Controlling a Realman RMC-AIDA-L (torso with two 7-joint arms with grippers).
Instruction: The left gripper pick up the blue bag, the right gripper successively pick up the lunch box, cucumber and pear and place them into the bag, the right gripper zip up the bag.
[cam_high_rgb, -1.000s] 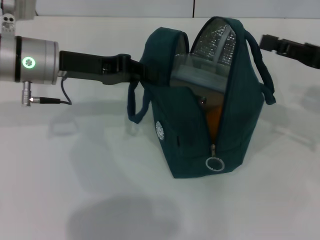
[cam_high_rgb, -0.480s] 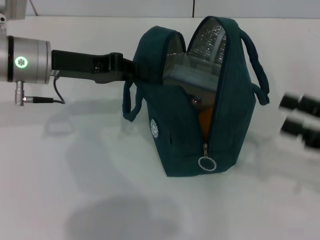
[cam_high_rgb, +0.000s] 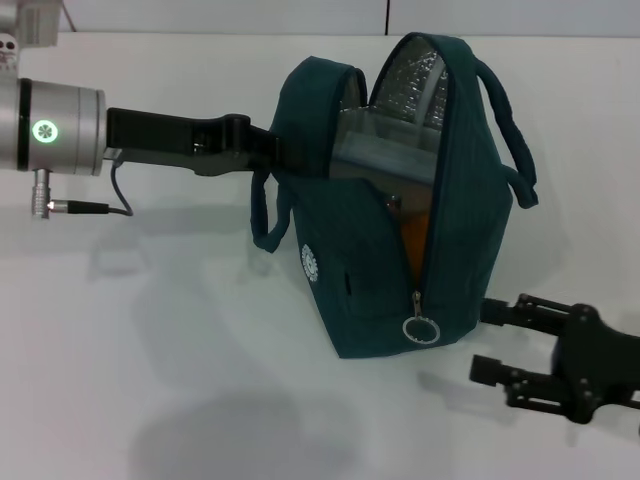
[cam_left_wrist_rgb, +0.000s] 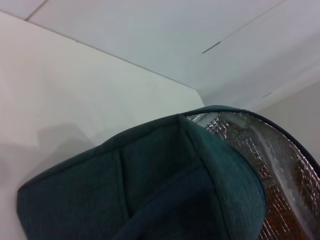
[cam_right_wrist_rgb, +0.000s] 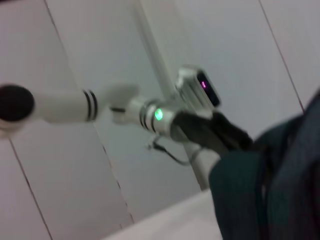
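My left tool (cam_high_rgb: 268, 148) clenches the upper rim of the blue bag (cam_high_rgb: 360, 260), which stands upright mid-frame on the desk (cam_high_rgb: 150, 380). My right tool (cam_high_rgb: 500, 345), fingers spread and empty, lies lower right, just right of the zipper ring (cam_high_rgb: 421, 329). The zipper track runs up from the ring, leaning slightly right, so I judge the pull goes upward.

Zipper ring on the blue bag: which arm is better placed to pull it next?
Right. The right claw sits open beside the zipper ring, while the left claw holds the blue bag by its rim.
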